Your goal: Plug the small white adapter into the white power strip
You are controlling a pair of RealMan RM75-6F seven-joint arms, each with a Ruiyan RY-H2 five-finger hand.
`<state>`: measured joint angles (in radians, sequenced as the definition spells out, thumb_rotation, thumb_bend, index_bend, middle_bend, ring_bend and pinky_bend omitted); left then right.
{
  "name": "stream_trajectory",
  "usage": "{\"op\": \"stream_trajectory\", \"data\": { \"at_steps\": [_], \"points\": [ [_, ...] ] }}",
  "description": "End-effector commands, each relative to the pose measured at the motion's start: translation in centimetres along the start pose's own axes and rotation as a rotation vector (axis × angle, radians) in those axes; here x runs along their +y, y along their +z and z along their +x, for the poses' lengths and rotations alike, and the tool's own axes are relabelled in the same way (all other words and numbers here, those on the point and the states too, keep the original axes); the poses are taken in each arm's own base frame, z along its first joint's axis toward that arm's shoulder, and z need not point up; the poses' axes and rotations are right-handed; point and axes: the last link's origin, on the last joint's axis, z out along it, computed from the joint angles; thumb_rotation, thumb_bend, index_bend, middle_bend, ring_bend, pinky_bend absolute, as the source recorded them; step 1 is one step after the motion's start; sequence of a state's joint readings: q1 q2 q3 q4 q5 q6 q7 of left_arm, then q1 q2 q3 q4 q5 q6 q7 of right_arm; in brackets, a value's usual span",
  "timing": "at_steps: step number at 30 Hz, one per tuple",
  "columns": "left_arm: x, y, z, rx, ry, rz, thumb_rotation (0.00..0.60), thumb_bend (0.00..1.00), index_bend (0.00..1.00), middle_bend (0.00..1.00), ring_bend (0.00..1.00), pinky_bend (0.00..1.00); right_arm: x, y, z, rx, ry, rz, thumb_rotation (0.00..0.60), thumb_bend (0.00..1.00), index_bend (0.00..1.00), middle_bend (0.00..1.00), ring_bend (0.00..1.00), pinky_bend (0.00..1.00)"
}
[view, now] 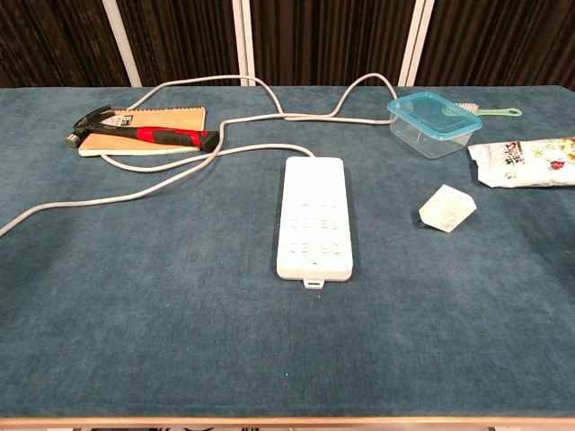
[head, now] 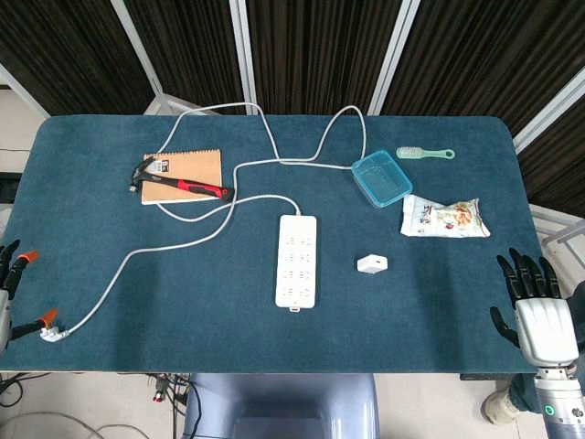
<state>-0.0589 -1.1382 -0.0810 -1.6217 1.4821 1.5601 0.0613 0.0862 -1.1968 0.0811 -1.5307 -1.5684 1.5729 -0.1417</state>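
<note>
So there's one counter (head: pixel 110 347) with a blue-green felt top, and everything sits on it. One white power strip (head: pixel 296 261) lies flat near the middle, with its cable (head: pixel 183 240) looping off toward the far edge and back down to the near left corner. One notebook (head: pixel 187 169) sits toward the far left, with one red-and-black hammer (head: pixel 183 186) lying across it. One snack bag (head: pixel 444 218) is over by the right edge, and one clear tub with a blue lid (head: pixel 382 177) is just left of it. One green brush (head: pixel 424 153) lies beyond the tub. The one small white adapter (head: pixel 372 264) sits alone, just right of the strip, not touching it. Two hands: the right hand (head: pixel 539 315) at the near right corner, fingers spread and empty; the left hand (head: pixel 11 283) barely peeks in at the left edge, can't tell how its fingers are set.
</note>
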Motion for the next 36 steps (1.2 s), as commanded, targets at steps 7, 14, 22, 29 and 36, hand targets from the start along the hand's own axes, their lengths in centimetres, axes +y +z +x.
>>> {"op": "stream_trajectory", "data": {
  "at_steps": [7, 14, 22, 29, 36],
  "points": [
    [0.4, -0.2, 0.1, 0.006, 0.006, -0.022, 0.6, 0.07, 0.17, 0.0, 0.0, 0.0, -0.1, 0.0, -0.1, -0.006, -0.008, 0.013, 0.6, 0.4, 0.0, 0.02, 0.08, 0.0],
    [0.4, -0.4, 0.2, 0.021, 0.004, -0.021, 0.6, 0.07, 0.17, 0.0, 0.0, 0.0, -0.1, 0.1, 0.1, -0.014, 0.046, 0.002, 0.6, 0.4, 0.0, 0.02, 0.08, 0.0],
    [0.2, -0.3, 0.3, 0.021, -0.001, -0.016, 0.6, 0.07, 0.17, 0.0, 0.0, 0.0, -0.1, 0.0, 0.1, -0.02, 0.065, -0.022, 0.6, 0.4, 0.0, 0.02, 0.08, 0.0],
    [0.3, -0.5, 0.3, 0.026, -0.001, -0.017, 0.6, 0.07, 0.17, 0.0, 0.0, 0.0, -0.3, 0.0, -0.3, -0.059, 0.101, -0.015, 0.6, 0.4, 0.0, 0.02, 0.08, 0.0],
    [0.0, -0.4, 0.7, 0.059, -0.015, -0.012, 0.6, 0.07, 0.17, 0.0, 0.0, 0.0, -1.0, 1.1, -0.1, -0.191, 0.219, 0.029, 0.6, 0.33, 0.0, 0.02, 0.06, 0.0]
  ]
}}
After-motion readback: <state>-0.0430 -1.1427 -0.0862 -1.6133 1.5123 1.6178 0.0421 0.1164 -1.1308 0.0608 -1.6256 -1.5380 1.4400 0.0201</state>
